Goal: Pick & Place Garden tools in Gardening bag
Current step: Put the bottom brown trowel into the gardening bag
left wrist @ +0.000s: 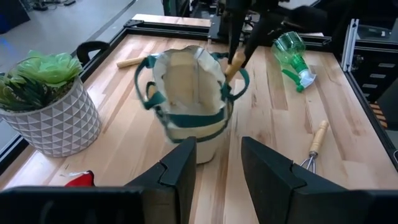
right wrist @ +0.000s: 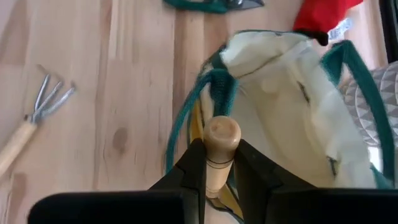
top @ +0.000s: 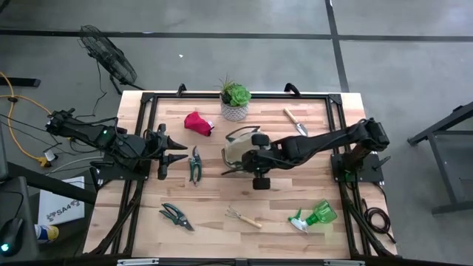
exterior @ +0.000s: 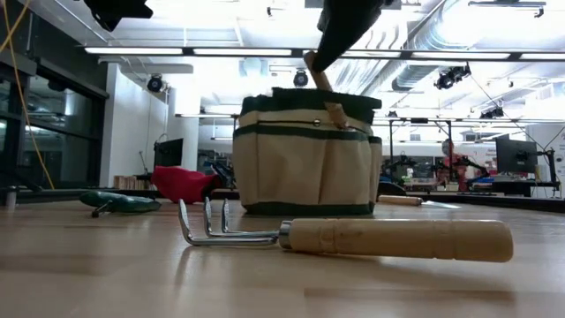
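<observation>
The gardening bag [top: 238, 151] stands upright at the table's middle, mouth open; it also shows in the low view [exterior: 305, 159] and the left wrist view [left wrist: 186, 93]. My right gripper [top: 245, 155] is over the bag's near rim, shut on a wooden-handled trowel [exterior: 325, 88] whose blade is hidden. My left gripper [top: 177, 151] is open and empty, left of the bag. Lying flat on the table are a second trowel [top: 295, 122], a red glove [top: 198, 122], two shears [top: 195, 164] [top: 176, 216], a hand rake [top: 242, 216] and a green spray bottle [top: 314, 216]. My right gripper pinches the trowel's wooden handle [right wrist: 217, 163] between its two fingers, just behind the rounded free end [right wrist: 222, 134]. That end sticks out past the fingertips. The fingers come from above, slanting in from the table's right. The handle hangs tilted, free end up, at the bag's near rim by a green loop handle [right wrist: 214, 84].
A green succulent in a white pot [top: 234, 100] stands just beyond the bag. The rake [exterior: 353, 237] lies close to the table's near edge. A black frame [top: 148, 100] runs around the tabletop. Bare wood lies between the bag and the far-right trowel.
</observation>
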